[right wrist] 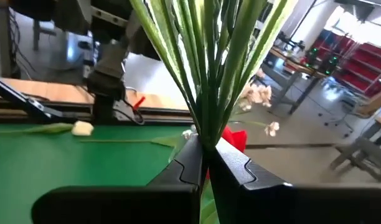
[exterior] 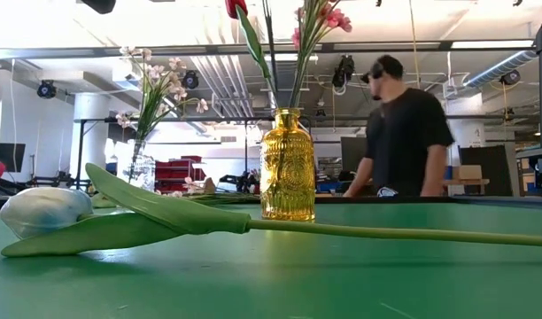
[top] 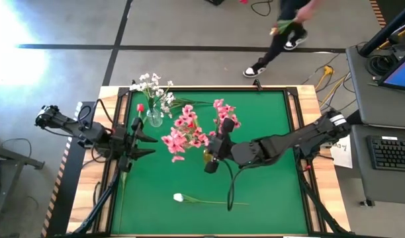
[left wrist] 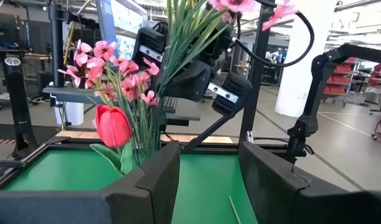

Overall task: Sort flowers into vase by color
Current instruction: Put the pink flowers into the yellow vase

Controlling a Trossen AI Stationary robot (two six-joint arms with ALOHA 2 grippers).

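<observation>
An amber glass vase (exterior: 287, 164) stands mid-table with green stems in its mouth. Pink blossom sprays (top: 186, 132) spread above it, and a red tulip (left wrist: 112, 124) leans out beside them. My right gripper (top: 212, 153) reaches in from the right and is shut on the bundle of stems (right wrist: 203, 93). A clear vase (top: 155, 120) at the far left holds white blossom sprays (top: 153, 84). A white tulip (top: 178, 197) lies flat on the mat near the front edge. My left gripper (top: 144, 139) hangs open left of the flowers, with nothing between its fingers. My right gripper pinches several green stems together (right wrist: 203, 127) between its two fingers (right wrist: 178, 165). It comes nearly level from the table's right, and the fingers lie across the stems. The stems stand roughly upright and fan out above the fingers. In the low view their lower ends run into the amber vase's mouth (exterior: 287, 113).
A loose green stem (top: 192, 103) lies on the mat near the far edge. The white tulip's long stem (exterior: 386, 233) stretches across the front of the mat. Beyond the far edge a person (top: 285, 36) walks past. A desk with a keyboard (top: 391, 152) stands to the right.
</observation>
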